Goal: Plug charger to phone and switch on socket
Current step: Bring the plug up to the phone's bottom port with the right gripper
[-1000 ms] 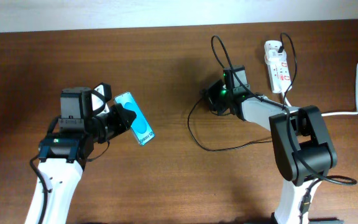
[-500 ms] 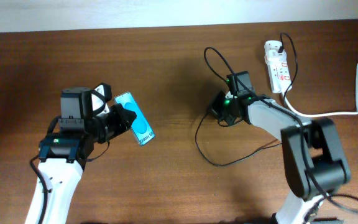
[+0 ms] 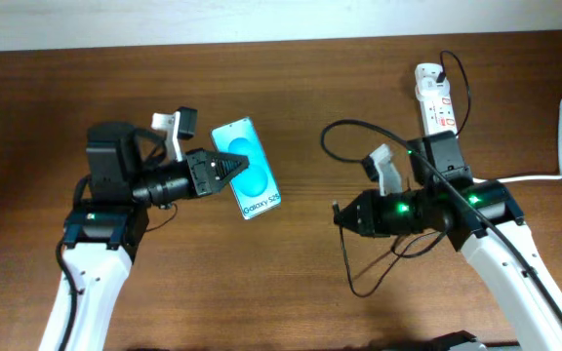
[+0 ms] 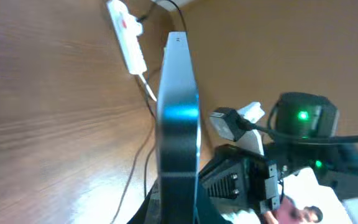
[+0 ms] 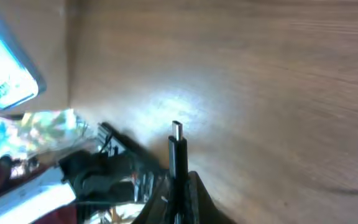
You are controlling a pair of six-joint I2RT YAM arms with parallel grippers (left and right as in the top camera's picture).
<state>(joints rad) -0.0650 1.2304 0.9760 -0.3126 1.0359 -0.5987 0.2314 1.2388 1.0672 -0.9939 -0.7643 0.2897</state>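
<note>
Aligning: right gripper is pinching thin black charger plug, aiming it 12 o'clock, past the phone.
Left gripper: is clamping slim cyan-screen phone, tilting its labelled end toward 5 o'clock for mating.

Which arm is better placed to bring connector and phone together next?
Right, probably: the right gripper holds the charger connector, tip free, pointing past the phone; the left gripper just grips the phone.

Open air over the table separates my held phone from the charger tip; slack cable loops crowd my right gripper.
</note>
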